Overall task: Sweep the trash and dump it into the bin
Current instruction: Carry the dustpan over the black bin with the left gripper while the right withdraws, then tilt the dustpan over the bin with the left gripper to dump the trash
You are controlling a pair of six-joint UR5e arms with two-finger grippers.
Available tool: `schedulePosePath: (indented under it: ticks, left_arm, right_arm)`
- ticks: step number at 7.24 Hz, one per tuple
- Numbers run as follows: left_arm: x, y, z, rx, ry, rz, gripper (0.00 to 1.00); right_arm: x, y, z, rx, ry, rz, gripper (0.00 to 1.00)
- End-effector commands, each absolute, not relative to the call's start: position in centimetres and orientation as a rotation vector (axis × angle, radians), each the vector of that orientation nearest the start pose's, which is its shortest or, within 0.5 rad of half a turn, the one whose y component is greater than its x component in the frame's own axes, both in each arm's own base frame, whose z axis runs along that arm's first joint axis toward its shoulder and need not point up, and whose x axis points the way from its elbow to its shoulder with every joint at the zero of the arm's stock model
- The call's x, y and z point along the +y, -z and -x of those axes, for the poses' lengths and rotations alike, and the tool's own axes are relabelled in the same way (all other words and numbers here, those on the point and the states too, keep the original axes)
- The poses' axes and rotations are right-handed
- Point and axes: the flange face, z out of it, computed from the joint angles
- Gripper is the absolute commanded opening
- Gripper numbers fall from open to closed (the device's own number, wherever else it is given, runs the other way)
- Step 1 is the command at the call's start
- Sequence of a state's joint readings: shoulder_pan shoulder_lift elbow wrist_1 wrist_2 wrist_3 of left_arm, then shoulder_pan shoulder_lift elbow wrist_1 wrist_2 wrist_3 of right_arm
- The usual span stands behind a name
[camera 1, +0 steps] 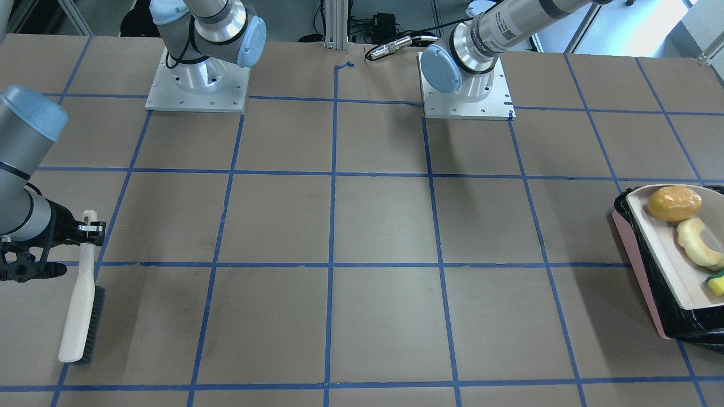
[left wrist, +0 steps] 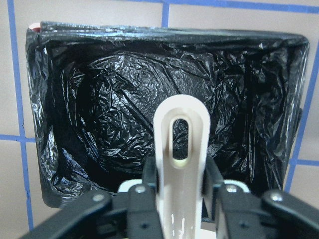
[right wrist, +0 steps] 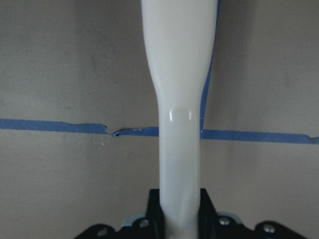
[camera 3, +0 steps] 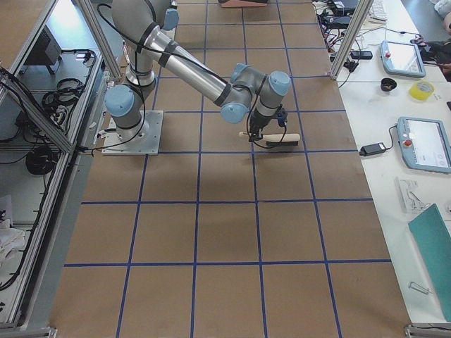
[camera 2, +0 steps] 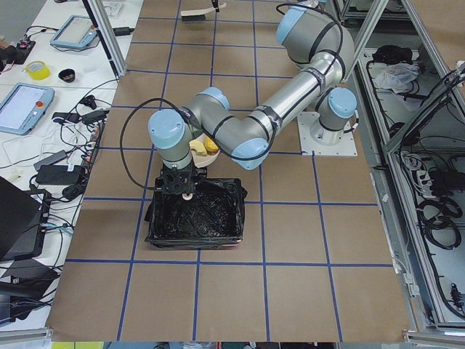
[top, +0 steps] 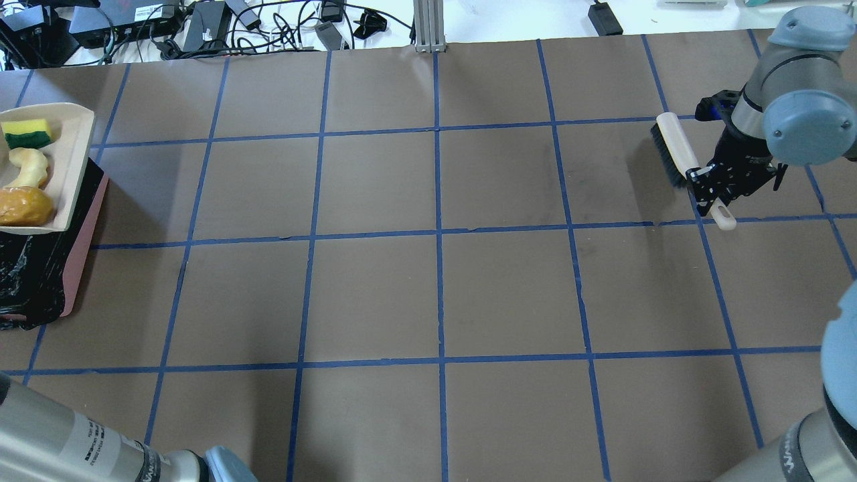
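Note:
My left gripper is shut on the handle of the beige dustpan and holds it over the bin, a pink container lined with a black bag. The trash lies in the pan: a yellow-brown lump, a cream crescent slice and a yellow-and-green sponge. They also show in the front view: lump, slice, sponge. My right gripper is shut on the handle of the beige hand brush, whose bristles hang above the table.
The brown table carries a grid of blue tape. The two arm bases stand at the robot's side. Cables and power supplies lie beyond the far edge. The bin stands at the table's left end, the brush at its right end.

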State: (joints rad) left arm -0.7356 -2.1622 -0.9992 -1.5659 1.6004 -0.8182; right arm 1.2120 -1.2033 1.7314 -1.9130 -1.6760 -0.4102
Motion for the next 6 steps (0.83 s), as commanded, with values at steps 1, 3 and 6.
schedulePosePath:
  ticks: [1, 3, 6]
  left_arm:
    - [-58.3, -39.6, -50.1, 2.067, 0.007, 2.309, 0.00]
    - [-57.3, -40.8, -53.2, 2.011, 0.069, 2.321, 0.00]
    - [-56.5, -40.7, -56.8, 2.023, 0.145, 2.236, 0.00]
  right_arm:
    - [-57.9, -24.5, 8.6, 3.157, -0.319, 0.053, 0.00]
    - [-58.0, -23.3, 8.6, 3.144, -0.345, 0.001, 0.00]
    - [-58.1, -22.7, 8.6, 3.148, -0.345, 0.001, 0.00]
